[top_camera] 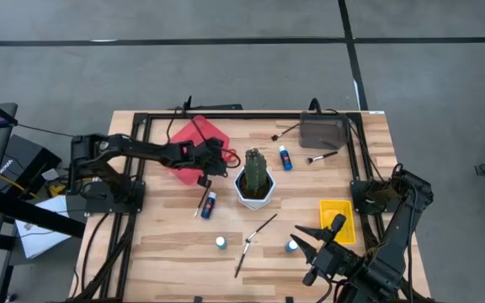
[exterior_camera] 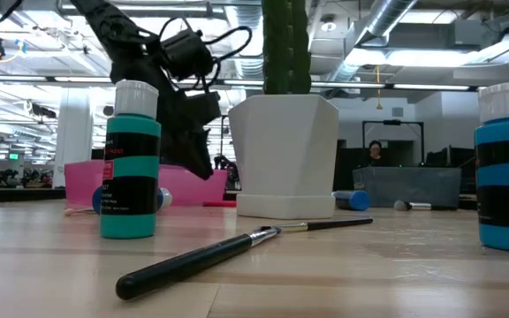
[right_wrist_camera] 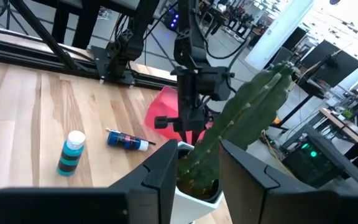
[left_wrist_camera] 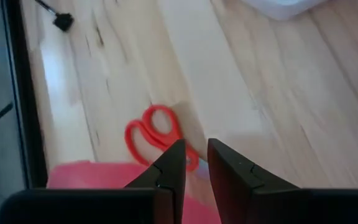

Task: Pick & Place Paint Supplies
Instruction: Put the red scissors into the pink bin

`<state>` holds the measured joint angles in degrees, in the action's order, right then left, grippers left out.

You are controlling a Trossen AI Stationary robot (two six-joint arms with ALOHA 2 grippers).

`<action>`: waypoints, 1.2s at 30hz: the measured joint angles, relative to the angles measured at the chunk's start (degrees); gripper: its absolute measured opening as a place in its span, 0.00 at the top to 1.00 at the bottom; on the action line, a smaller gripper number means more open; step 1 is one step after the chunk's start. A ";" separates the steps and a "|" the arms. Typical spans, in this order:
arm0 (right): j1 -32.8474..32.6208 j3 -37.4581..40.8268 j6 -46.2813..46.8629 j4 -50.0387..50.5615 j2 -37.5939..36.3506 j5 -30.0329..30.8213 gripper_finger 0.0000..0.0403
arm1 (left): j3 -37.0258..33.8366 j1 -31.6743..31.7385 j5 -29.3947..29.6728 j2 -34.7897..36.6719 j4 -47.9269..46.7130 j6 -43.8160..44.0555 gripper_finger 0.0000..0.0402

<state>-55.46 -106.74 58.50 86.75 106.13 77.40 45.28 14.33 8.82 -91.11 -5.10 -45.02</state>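
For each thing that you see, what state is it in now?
left gripper: above scissors, narrow gap, holds nothing
right gripper: open, empty, near table's front edge
scissors: flat beside pink tray
pink tray: on table
bottle by cactus: lying
front bottle: upright
cactus: upright

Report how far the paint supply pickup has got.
Done: nothing visibly collected. Bottles and the paintbrush lie loose on the table. In hand: the left gripper, empty, hovers above the orange scissors beside the pink tray. The right gripper waits.
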 joint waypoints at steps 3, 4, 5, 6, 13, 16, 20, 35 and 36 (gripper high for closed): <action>0.13 0.00 0.04 -0.22 0.00 -0.04 0.73 | 0.07 0.16 -1.29 -0.99 1.67 -2.47 0.85; 0.13 0.00 0.04 -0.41 0.00 -0.06 0.73 | 0.03 0.17 -1.76 -1.03 1.67 -2.94 0.85; 0.19 0.00 0.09 -0.47 0.00 -0.06 0.73 | 0.03 0.17 -1.90 -1.26 2.78 -3.43 0.85; 0.26 0.00 0.28 -0.53 0.00 -0.14 0.73 | 0.09 0.17 -2.09 -1.42 3.55 -3.96 0.85; 0.52 0.00 1.55 -0.28 0.00 -0.99 0.73 | 0.07 2.66 -6.40 -1.40 5.64 -4.27 0.85; 0.50 0.00 1.65 -0.60 0.00 -1.12 0.73 | 0.07 3.78 -8.64 -1.40 6.23 -4.26 0.85; 0.50 0.00 2.46 -0.50 0.00 -1.13 0.73 | 0.07 4.48 -9.29 -1.40 6.75 -3.96 0.82; 0.50 0.00 3.06 -0.23 0.00 -1.39 0.73 | 1.77 4.50 -11.73 -9.29 9.98 -2.49 0.60; 0.50 0.00 3.04 -0.23 0.00 -1.53 0.73 | 2.46 4.50 -11.73 -10.13 10.12 -2.49 0.61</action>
<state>-54.96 -106.74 61.54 86.52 106.13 75.87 47.74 18.83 -2.91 -101.25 5.01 -47.51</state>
